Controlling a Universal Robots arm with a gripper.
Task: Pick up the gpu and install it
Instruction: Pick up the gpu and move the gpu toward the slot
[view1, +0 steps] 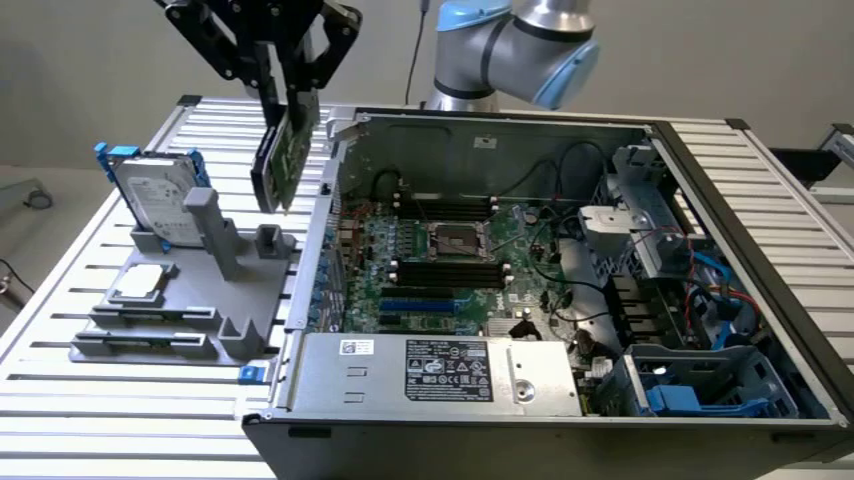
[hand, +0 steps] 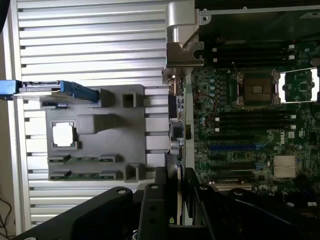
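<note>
In the upper left of the exterior view, the black gripper (view1: 291, 98) was clamped on the gpu (view1: 282, 155), its fingers pressed against the two faces of the card's upper part. The card hung below the fingers, nearly upright and edge-on, clear of every surface. It was in the air above the narrow gap between a grey parts holder (view1: 174, 300) on the exterior view's left and the open computer case (view1: 310, 270) on the exterior view's right, just outside the case wall.

In the wrist view, the gripper (hand: 172, 190) showed the same hold, with the gpu (hand: 177, 135) running away from the fingers as a thin strip that ended in its silver bracket.

The motherboard (view1: 454, 255) lay exposed inside the case. A hard drive (view1: 154, 195) in a blue frame stood at the holder's far end. Both case and holder sat on a slatted metal table (view1: 80, 420).
</note>
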